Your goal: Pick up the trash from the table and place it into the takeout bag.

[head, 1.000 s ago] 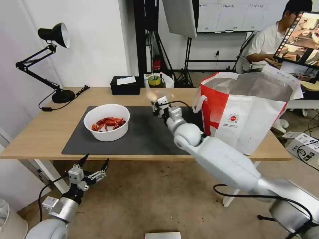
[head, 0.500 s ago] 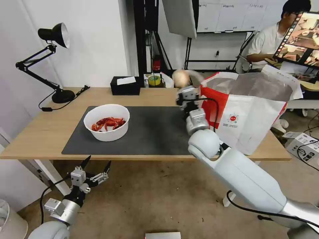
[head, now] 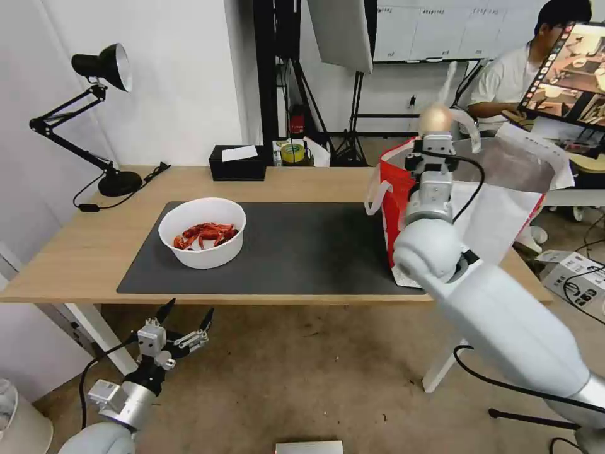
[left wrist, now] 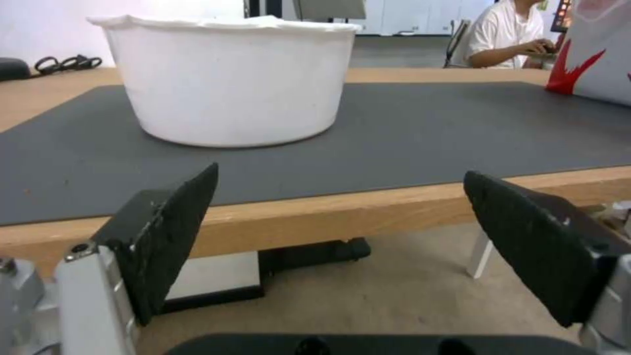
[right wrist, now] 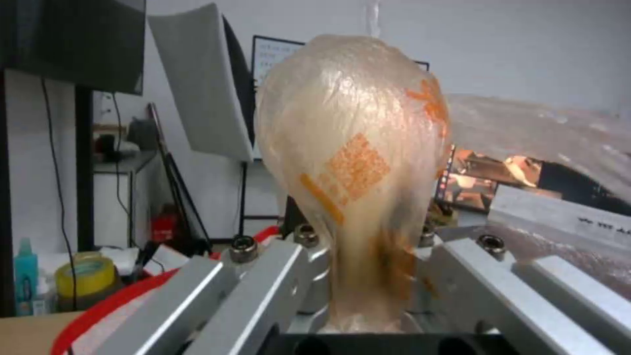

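My right gripper (head: 436,140) is shut on the small knotted clear bag with a beige lump (head: 436,118), held high over the left rim of the white-and-red takeout bag (head: 504,208). The right wrist view shows the lump bag (right wrist: 355,162) pinched between the jaws, with the foil lining (right wrist: 526,128) behind it. The white bowl of red crayfish shells (head: 201,239) stands on the left part of the dark mat (head: 302,252) on the table (head: 63,265). My left gripper (head: 183,321) hangs open below the table's front edge, facing the bowl (left wrist: 230,84).
A black desk lamp (head: 104,120) stands at the table's back left and a black tissue box (head: 238,162) at its back edge. A person sits at a screen behind the takeout bag. A cardboard box (head: 576,277) lies on the floor to the right.
My right arm has swung right and up from over the mat to above the takeout bag's rim, carrying the knotted bag. My left gripper has sunk slightly.
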{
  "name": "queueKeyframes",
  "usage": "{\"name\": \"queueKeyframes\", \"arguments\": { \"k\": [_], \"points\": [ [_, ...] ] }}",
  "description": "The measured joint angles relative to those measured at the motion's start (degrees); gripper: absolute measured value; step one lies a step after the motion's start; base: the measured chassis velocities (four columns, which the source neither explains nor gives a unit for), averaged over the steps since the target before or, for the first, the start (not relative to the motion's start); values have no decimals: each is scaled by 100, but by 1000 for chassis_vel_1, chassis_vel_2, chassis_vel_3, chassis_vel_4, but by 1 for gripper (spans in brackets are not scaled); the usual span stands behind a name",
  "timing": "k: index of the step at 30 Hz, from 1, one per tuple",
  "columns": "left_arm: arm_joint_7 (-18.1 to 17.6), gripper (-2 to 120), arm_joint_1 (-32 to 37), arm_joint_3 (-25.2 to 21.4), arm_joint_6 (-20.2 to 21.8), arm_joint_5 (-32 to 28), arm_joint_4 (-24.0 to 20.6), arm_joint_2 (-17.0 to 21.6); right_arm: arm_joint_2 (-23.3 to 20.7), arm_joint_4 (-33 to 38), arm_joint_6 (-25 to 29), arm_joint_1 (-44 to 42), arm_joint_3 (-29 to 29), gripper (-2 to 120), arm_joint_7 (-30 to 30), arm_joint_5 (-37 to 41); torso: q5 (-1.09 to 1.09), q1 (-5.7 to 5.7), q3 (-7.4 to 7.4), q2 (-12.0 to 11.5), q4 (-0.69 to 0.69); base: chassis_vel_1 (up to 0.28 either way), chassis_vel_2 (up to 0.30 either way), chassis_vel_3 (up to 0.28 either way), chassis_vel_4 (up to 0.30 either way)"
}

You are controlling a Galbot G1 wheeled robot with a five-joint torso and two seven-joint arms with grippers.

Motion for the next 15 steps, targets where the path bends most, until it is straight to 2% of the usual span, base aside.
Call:
{"name": "queueKeyframes", "arguments": {
  "k": [11,15],
  "points": [
    [0,100,-19,21,-5,3,20,1,-168,129,22,-15,21,7,169,701,-1,0,0,0,0,0,0,0,0],
    [0,100,-41,35,-6,3,30,10,-235,208,38,-20,33,22,170,906,0,0,0,0,0,0,0,0,0]
  ]
}}
